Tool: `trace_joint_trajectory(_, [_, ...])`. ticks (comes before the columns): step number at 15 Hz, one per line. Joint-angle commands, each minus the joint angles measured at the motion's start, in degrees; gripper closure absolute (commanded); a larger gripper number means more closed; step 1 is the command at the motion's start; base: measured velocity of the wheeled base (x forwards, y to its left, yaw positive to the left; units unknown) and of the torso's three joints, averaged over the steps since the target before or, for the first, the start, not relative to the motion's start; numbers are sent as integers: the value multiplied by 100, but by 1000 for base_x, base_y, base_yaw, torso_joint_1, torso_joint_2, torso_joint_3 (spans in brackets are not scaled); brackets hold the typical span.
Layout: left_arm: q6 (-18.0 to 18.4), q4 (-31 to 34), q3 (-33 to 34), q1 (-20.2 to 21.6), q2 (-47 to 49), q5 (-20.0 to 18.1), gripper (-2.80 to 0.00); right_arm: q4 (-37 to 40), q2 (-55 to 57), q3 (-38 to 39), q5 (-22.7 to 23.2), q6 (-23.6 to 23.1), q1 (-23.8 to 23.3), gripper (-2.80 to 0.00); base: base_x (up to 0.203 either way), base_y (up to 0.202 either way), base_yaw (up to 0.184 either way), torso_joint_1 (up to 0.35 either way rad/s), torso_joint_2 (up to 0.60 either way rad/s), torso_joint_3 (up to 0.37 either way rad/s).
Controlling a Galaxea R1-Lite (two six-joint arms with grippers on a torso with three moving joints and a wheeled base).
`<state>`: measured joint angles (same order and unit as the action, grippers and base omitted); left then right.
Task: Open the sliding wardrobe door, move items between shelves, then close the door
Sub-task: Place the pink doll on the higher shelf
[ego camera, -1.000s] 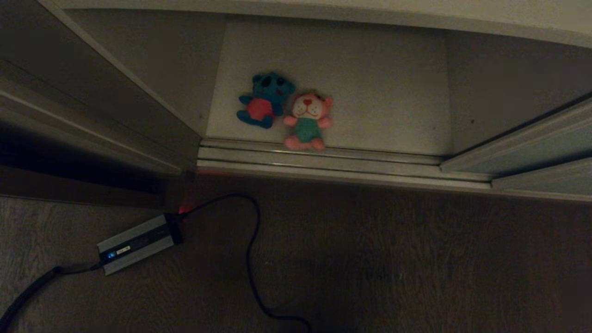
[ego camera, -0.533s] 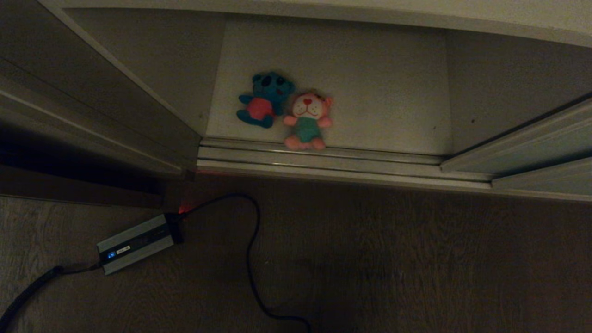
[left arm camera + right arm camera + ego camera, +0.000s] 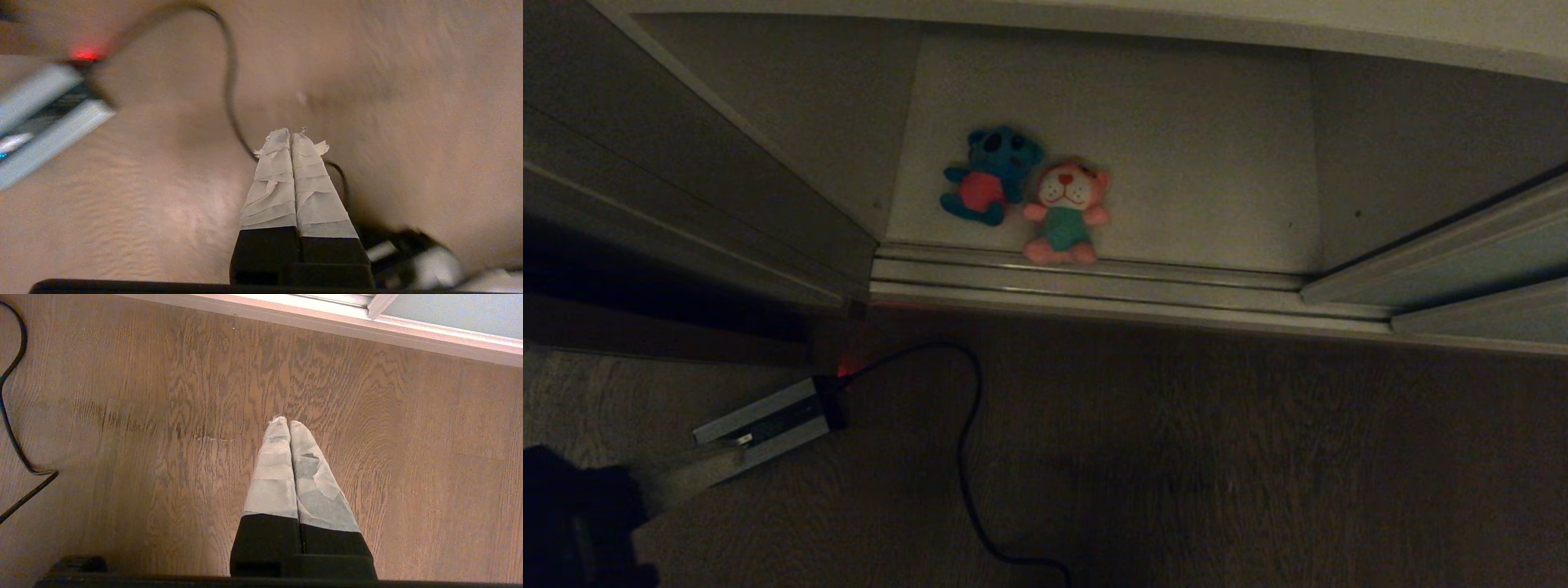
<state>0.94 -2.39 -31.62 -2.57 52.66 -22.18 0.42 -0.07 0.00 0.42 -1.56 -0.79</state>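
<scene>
Flooring [image 3: 1217, 457] of dark wood grain fills the lower half of your head view. Above it, the wardrobe stands open: the sliding wardrobe door [image 3: 1478, 253] sits pushed off toward 3 o'clock, showing you only its framed lower edge. At 12 o'clock lies the bottom shelf [image 3: 1201, 147], a pale board behind the ribbed metal floor track [image 3: 1094, 286].

Your two items lie on that shelf, near its front edge. The pink plush toy [image 3: 1066, 212] has its feet just at the track; the teal plush toy [image 3: 992, 174] is touching it from 10 o'clock.

At 8 o'clock on the floor you have a silver power adapter [image 3: 776, 418] with a black cable [image 3: 964, 457] looping toward 6 o'clock.

Your left tool [image 3: 291, 136] enters at 8 o'clock, blurred, over the adapter; its taped fingers [image 3: 273, 179] are pressed together, holding nothing. Your right tool [image 3: 288, 424] hangs over bare floor, fingers likewise together and empty.
</scene>
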Motion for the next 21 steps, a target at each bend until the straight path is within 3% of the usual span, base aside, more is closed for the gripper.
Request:
trace_joint_trajectory(1, [65,-178,-346,-453,1706,-181,0,2,7,18,2,-2,0,0,0,0,0,0,0,0])
trace_joint_trajectory(6, [-165,-310,-1295,-1589,3039,-149,0,2,7,18,2,-2,0,0,0,0,0,0,0,0])
trace_joint_trajectory(10, [-387,-875,-1973,-1992,3958,484,0,2,7,18,2,-2,0,0,0,0,0,0,0,0])
trace_joint_trajectory(15, [-526,-2269,-2722,-2311,5037,1761,0,2,7,18,2,-2,0,0,0,0,0,0,0,0])
trace_joint_trajectory(16, [-530,-2424,-2950,-2376,5208,1919,-280,2,7,18,2,-2,0,0,0,0,0,0,0,0])
trace_joint_trajectory(19, [-688,-2549,-3431,-2567,5663,2245,-280,2,7,18,2,-2,0,0,0,0,0,0,0,0])
trace_joint_trajectory(21, [-967,-2727,-3859,-2711,6102,2675,-280,2,7,18,2,-2,0,0,0,0,0,0,0,0])
